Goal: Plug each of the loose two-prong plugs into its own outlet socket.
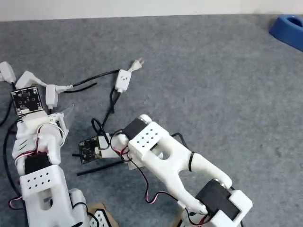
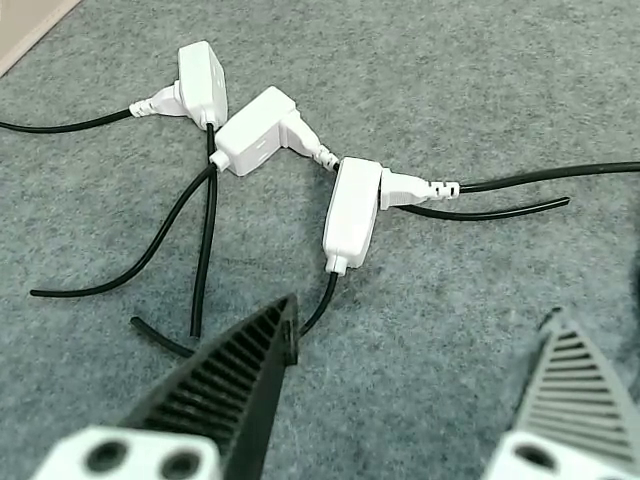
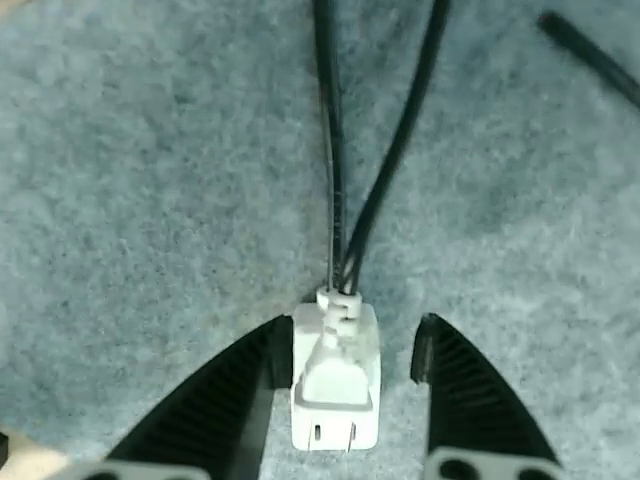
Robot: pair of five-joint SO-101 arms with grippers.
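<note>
A white outlet block [image 3: 335, 385] with two slots lies on the grey carpet between the fingers of my right gripper [image 3: 355, 325], which is open around it. A white cord end rests on top of the block, and two black cords [image 3: 335, 150] run away from it. My left gripper [image 2: 420, 340] hangs open above the carpet, short of three white blocks [image 2: 355, 205] [image 2: 255, 135] [image 2: 200, 80]. A white plug [image 2: 400, 188] sits in the side of the nearest one. Farther off, a loose two-prong plug [image 1: 137, 65] lies by another white outlet block [image 1: 122, 80].
Black cords [image 2: 205, 240] curl over the carpet near the left group and loop beside the right arm [image 1: 161, 146]. A blue container [image 1: 289, 28] sits at the far right corner. The carpet's right half [image 1: 227, 94] is bare.
</note>
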